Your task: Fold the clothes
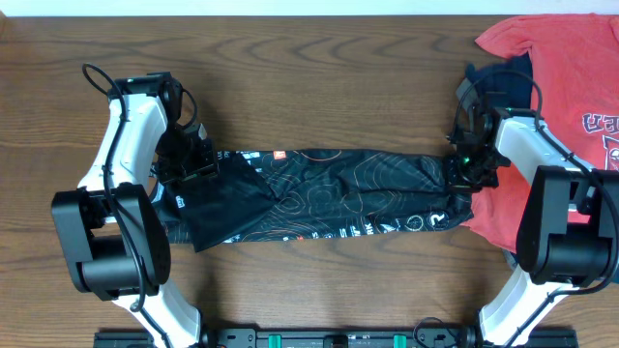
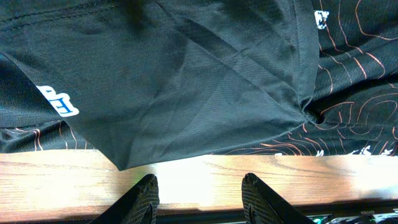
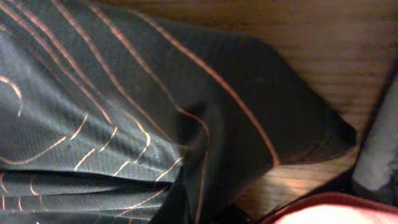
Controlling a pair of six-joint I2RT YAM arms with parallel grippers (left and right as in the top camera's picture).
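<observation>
The black T-shirt (image 1: pixel 329 193) is laid out as a long band running away from the red T-shirt (image 1: pixel 571 68) — the end nearest it is met by the right gripper (image 1: pixel 471 162), whose state cannot be told, the far end by the left gripper (image 2: pixel 199 186), spread and empty.

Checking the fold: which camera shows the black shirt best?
The overhead view: the whole black shirt lies as a long band across the table. The wrist views each show only one end up close.

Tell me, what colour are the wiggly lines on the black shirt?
Orange: thin contour lines across the black sports T-shirt. They show clearest in the right wrist view.
</observation>
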